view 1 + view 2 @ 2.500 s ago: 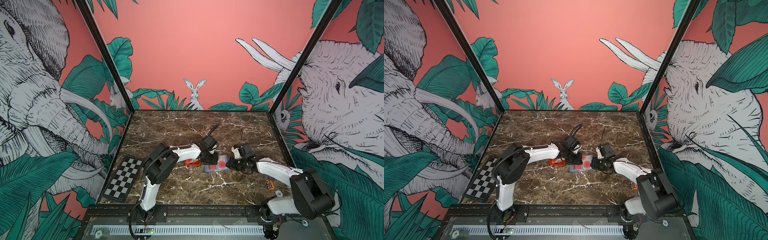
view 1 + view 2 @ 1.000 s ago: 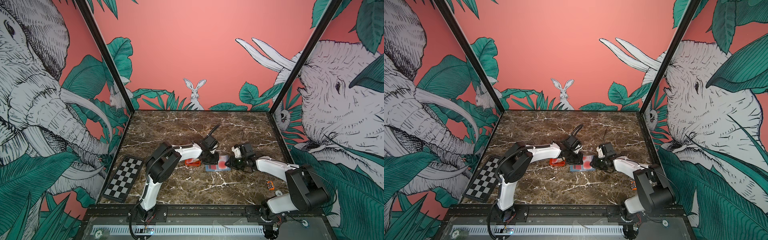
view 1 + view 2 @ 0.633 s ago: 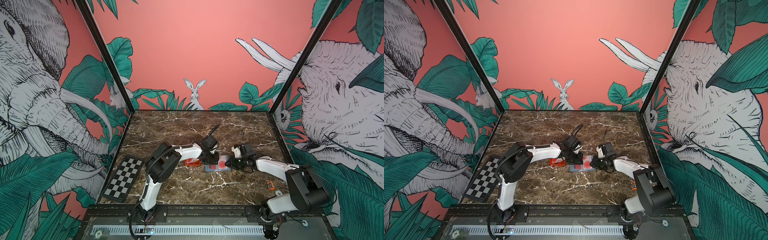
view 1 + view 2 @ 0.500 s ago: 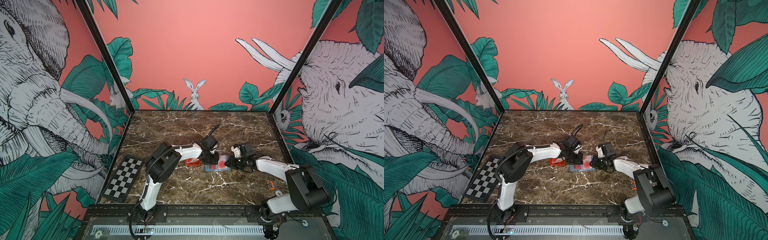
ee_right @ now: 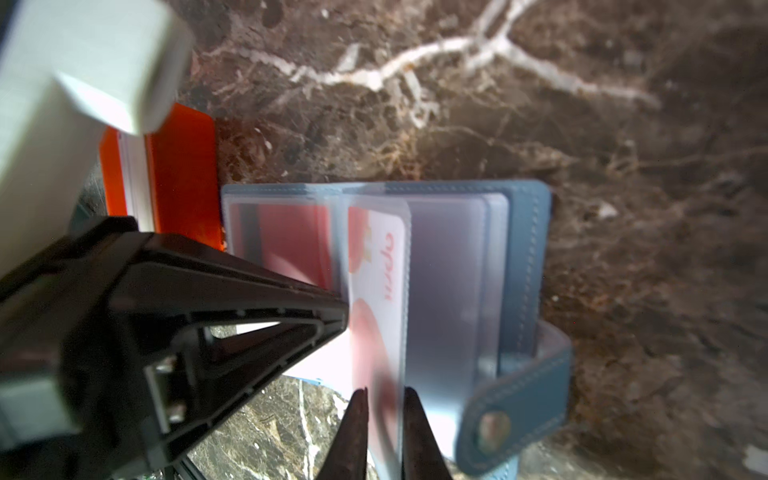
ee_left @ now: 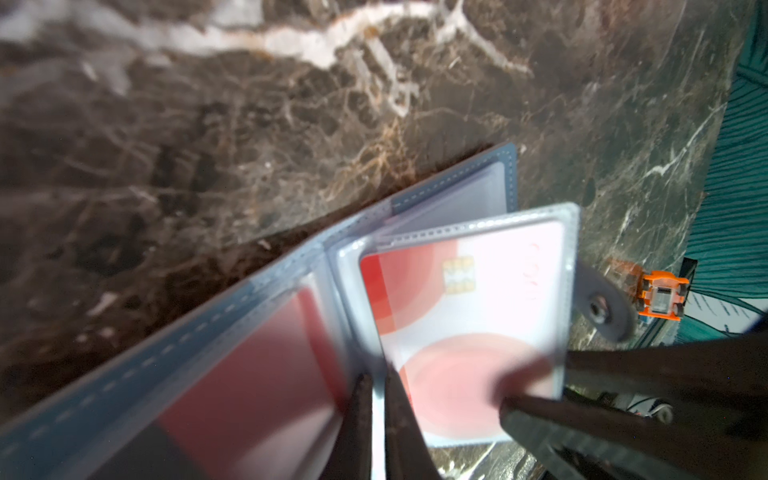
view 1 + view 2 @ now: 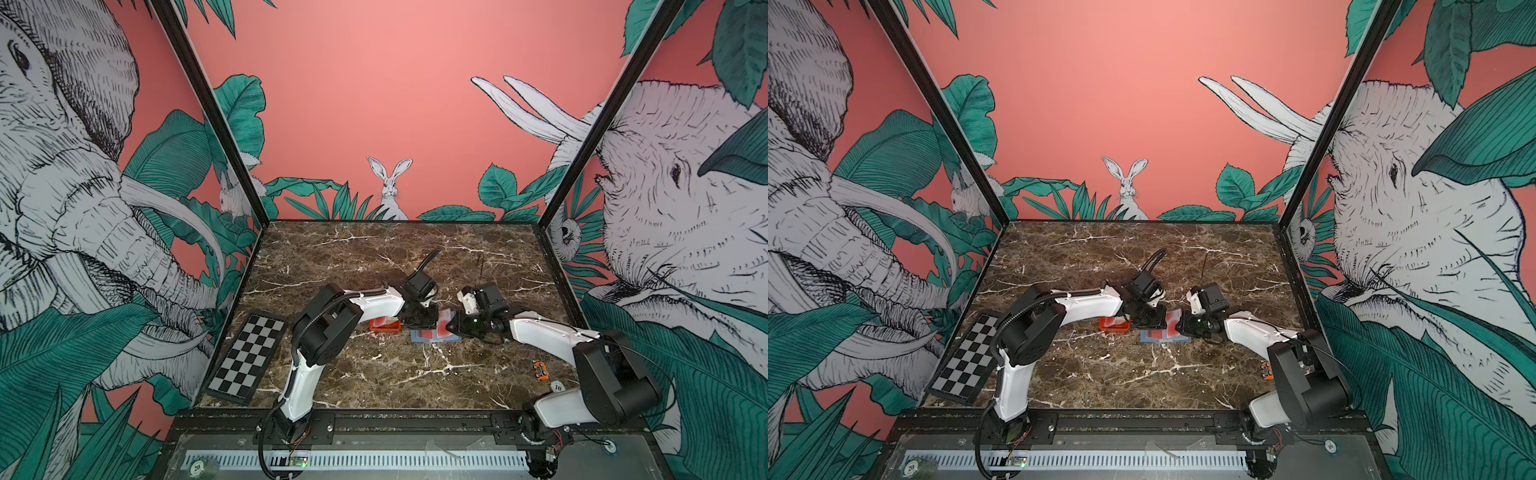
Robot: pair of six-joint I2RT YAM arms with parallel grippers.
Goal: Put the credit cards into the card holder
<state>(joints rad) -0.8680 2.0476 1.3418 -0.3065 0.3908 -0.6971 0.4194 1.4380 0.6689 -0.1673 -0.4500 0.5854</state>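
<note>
In both top views the card holder [image 7: 435, 336] [image 7: 1165, 336] lies open and flat mid-table on the marble table [image 7: 374, 257], between the two grippers. The left gripper [image 7: 424, 321] is down at its far left corner. The right gripper [image 7: 454, 328] is at its right edge, where a credit card [image 7: 444, 323] stands tilted up off the holder. An orange tray [image 7: 384, 324] sits just left of the holder, partly hidden by the left arm. A checkerboard panel [image 7: 245, 357] lies well apart at the left edge. A small orange toy car [image 7: 540, 370] lies near the right arm, with a white disc [image 7: 557, 387] marked "10" beside it.

Left wrist view: the left gripper [image 6: 375, 374] has its jaws all but together, nipping the edge of a clear sleeve of the holder [image 6: 453, 187]. The next sleeve carries the card [image 6: 469, 307], white with red-pink circles and a gold chip. Its red script is too blurred to read. The right gripper's dark fingers [image 6: 582, 415] overlap that card's corner. The snap tab [image 6: 602, 309] sticks out beyond it.

Right wrist view: the right gripper [image 5: 384, 395] is closed narrowly on the raised sleeve with the card [image 5: 376, 286] inside, a finger on each face. The card's red lettering runs sideways and I cannot make it out. The left gripper's black finger [image 5: 266, 299] reaches in from the tray side, covering part of the holder's left page. The tray [image 5: 178, 174] holds a stack of cards [image 5: 133, 174] and lies just beside the holder [image 5: 528, 249].
</note>
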